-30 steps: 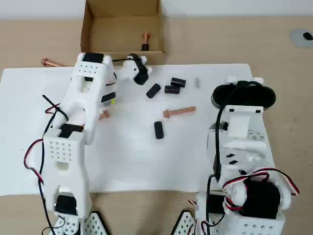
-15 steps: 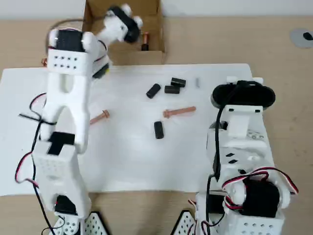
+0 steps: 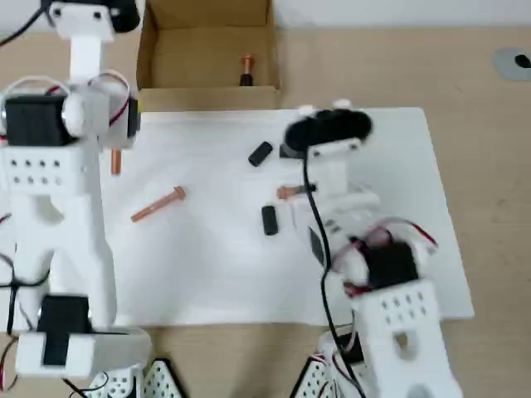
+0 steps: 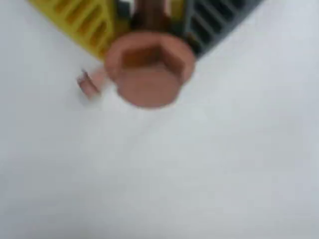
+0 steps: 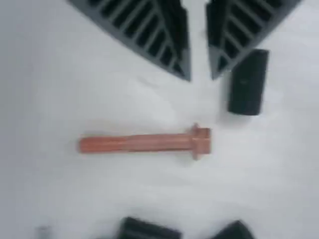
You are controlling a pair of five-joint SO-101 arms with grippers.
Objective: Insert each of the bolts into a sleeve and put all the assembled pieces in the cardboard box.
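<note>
Pinching one copper bolt (image 4: 148, 69) in the left gripper (image 4: 149, 30) above the white sheet (image 3: 207, 274), seemingly for sleeving; hovering the slightly parted, empty right gripper (image 5: 198, 50) over a second bolt (image 5: 144, 143) beside a sleeve (image 5: 247, 82).

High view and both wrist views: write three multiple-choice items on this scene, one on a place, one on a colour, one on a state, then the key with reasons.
1. Where is the sleeved bolt? A in the cardboard box; B on the bare wooden tabletop; C balanced on the box's rim.
2. What colour are the loose sleeves? A copper; B black; C yellow.
3. What state is the left gripper in? A open, empty; B shut on a sleeve; C shut on a bolt.
Key: 1 A, it lies on the box floor; 2 B, they show black against the white sheet; 3 C, the left wrist view shows a hexagonal head between the fingers.
</note>
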